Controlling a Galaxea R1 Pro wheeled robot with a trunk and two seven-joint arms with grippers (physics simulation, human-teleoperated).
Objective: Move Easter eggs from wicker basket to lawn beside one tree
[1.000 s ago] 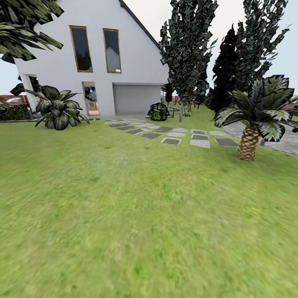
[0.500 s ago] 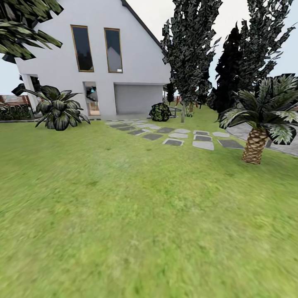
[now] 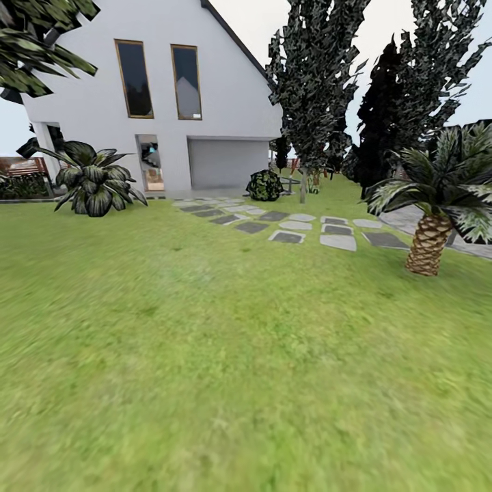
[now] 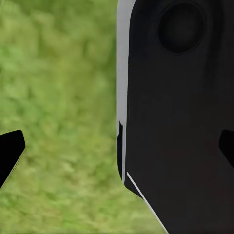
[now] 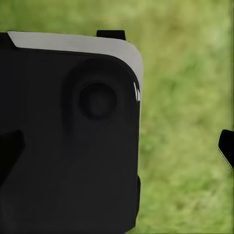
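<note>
A: Well, start at the grippers. In the left wrist view the left gripper [image 4: 117,146] shows two dark fingertips [image 4: 9,151] at opposite edges of the picture, wide apart, with nothing between them but a big black part of the robot's body [image 4: 180,122] and blurred grass

B: And the right one?

A: Much the same. The right gripper [image 5: 117,146] has its fingertips [image 5: 226,146] spread to both edges, released, holding nothing. A black panel with a pale grey rim [image 5: 68,136] sits in front, grass beyond it

B: Where are the eggs and the basket?

A: I cannot tell; what lies ahead is the lawn [image 3: 225,355], wide and green, running up to a white house [image 3: 164,102]

B: Anything standing on the grass?

A: A short palm with a scaly trunk [image 3: 429,239] at the right, grey paving stones [image 3: 301,229] just beside it toward the house, and a low leafy plant [image 3: 96,181] at the left. Behind the stones stand dark narrow trees [image 3: 314,89], and one thin bare trunk [image 3: 302,186] rises near a round bush [image 3: 264,185]
</note>
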